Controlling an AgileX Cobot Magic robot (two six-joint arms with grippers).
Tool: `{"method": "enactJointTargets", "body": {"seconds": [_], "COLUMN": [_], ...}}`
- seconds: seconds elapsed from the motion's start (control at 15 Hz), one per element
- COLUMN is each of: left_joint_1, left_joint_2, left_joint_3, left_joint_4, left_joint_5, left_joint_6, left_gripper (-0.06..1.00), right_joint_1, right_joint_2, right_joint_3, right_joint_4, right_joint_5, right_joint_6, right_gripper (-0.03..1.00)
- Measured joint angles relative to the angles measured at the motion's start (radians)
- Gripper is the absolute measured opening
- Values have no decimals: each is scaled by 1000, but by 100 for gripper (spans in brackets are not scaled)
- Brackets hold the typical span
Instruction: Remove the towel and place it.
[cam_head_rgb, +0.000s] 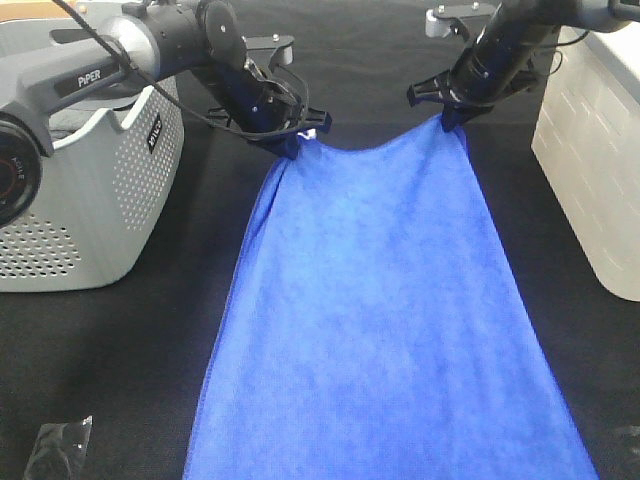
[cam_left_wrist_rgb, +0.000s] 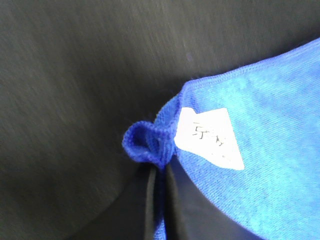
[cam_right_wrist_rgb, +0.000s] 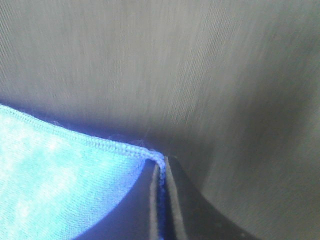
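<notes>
The royal-blue towel (cam_head_rgb: 385, 320) stretches from the far middle of the black table down to the near edge, widening toward the front. My left gripper (cam_head_rgb: 292, 140) is shut on its far left corner, where the white tag (cam_left_wrist_rgb: 210, 137) shows beside the pinched fold (cam_left_wrist_rgb: 145, 145). My right gripper (cam_head_rgb: 452, 118) is shut on the far right corner. In the right wrist view the stitched hem (cam_right_wrist_rgb: 107, 145) runs straight into the closed fingers (cam_right_wrist_rgb: 172, 200). The far edge sags slightly between the two grips.
A grey perforated basket (cam_head_rgb: 90, 190) stands at the left, behind the left arm. A white box (cam_head_rgb: 595, 150) sits at the right edge. A small black plastic item (cam_head_rgb: 55, 445) lies at the near left corner.
</notes>
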Motion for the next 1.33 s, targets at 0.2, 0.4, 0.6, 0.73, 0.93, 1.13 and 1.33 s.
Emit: {"method": "enactJointTargets", "body": {"seconds": [0.2,0.4,0.6,0.73,0.93,1.13,1.33], "left_joint_1": [0,0,0,0,0,1,1], "left_joint_2": [-2,-8,-14,-14,-14,-14,-14], "left_joint_3": [0,0,0,0,0,0,0], "left_joint_4": [54,92,119,134,196,246,259], "left_joint_5": [-51,-117,-185,-235,-309,-390,-446], "left_joint_6": [0,0,0,0,0,0,0], "left_gripper": [3,3,3,3,3,3,3], "right_joint_1": [0,0,0,0,0,0,0], "right_joint_2": [0,0,0,0,0,0,10], "right_joint_3": [-27,-31,-31,-31,-31,-31,-31], "right_joint_4": [-29,-43,-43,-43,-43,-43,-36], "right_joint_5": [-41,-84,-140,-183,-271,-352,-391], "right_joint_6": [-1,-1,-1,-1,-1,-1,-4], "right_gripper": [3,3,3,3,3,3,3]}}
